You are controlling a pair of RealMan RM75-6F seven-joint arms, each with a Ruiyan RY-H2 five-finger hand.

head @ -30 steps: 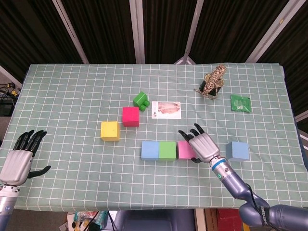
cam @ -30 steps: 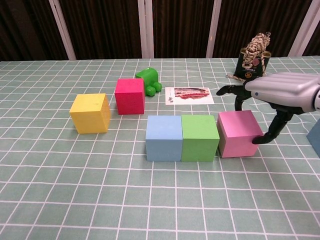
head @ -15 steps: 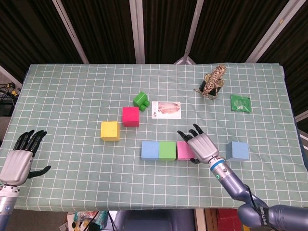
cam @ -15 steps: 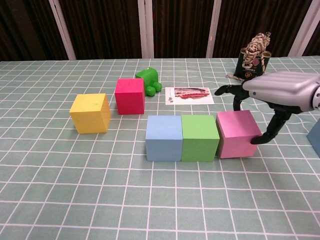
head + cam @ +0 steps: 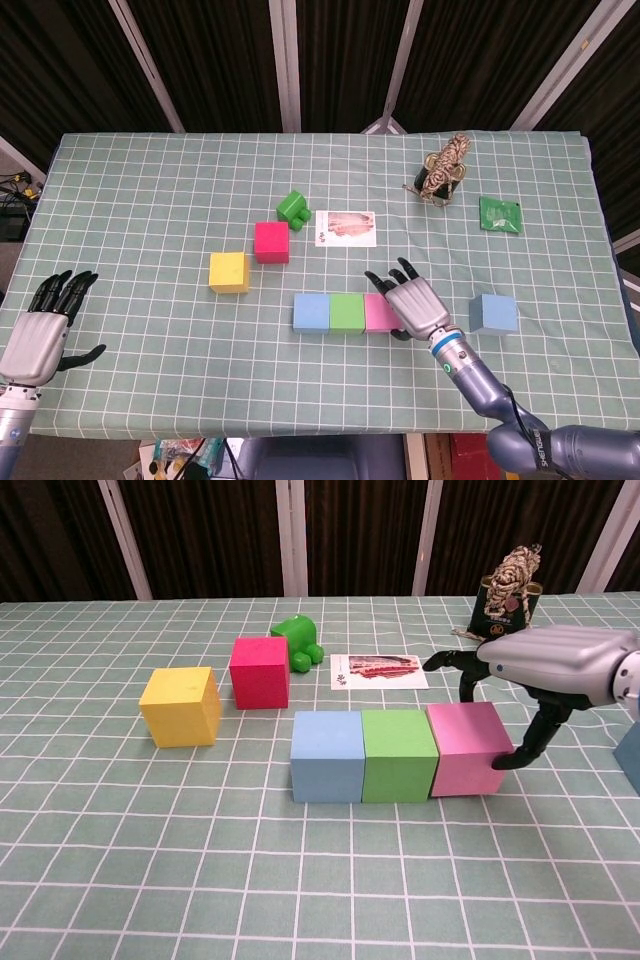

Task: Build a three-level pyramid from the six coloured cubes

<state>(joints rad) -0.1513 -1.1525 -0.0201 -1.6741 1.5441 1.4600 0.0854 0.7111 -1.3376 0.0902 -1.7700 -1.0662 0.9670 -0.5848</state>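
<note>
On the checked cloth (image 5: pixel 150 200), right hand (image 5: pixel 415 305) fingers touching pink cube (image 5: pixel 466 748) beside green cube (image 5: pixel 398 754); left hand (image 5: pixel 40 335) released

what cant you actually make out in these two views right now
- Right hand on the pink cube: the palm hides the contact in the head view; the chest view shows one fingertip at the cube's right side, not whether it is held.
- Second blue cube: cut off by the chest view's right edge.
- Printed card: picture too small to read.
- Left hand: outside the chest view.
</note>
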